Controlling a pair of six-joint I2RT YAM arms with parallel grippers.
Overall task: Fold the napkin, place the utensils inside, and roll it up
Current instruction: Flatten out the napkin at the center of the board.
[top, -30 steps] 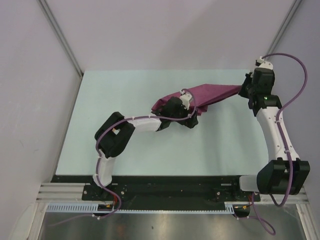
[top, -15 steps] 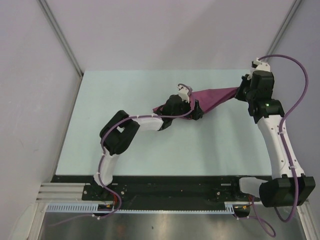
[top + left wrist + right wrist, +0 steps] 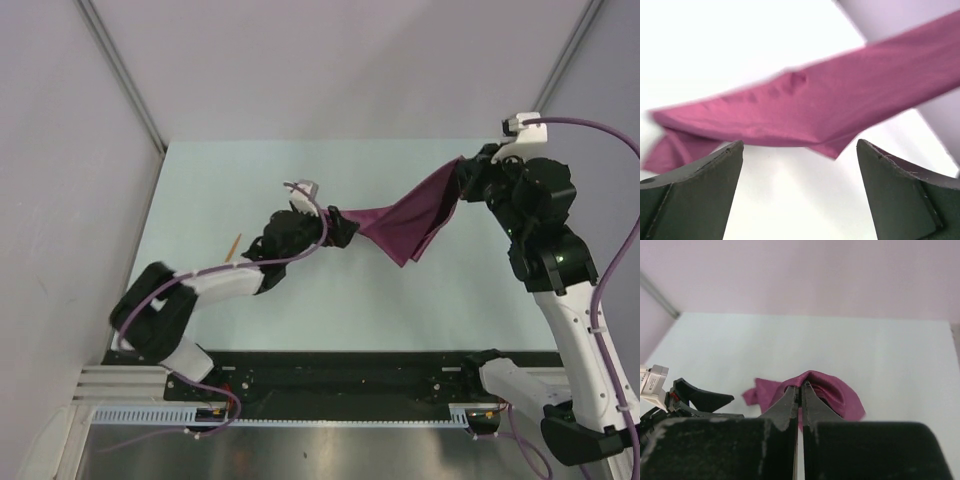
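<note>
My right gripper [image 3: 462, 182] pinches a corner of the napkin [image 3: 405, 215], which hangs over the table's far right. My left gripper [image 3: 342, 224] is spread and empty. The spoon [image 3: 235, 246] lies near the left edge. On so thin a grip, a tug could pull the cloth free.
</note>
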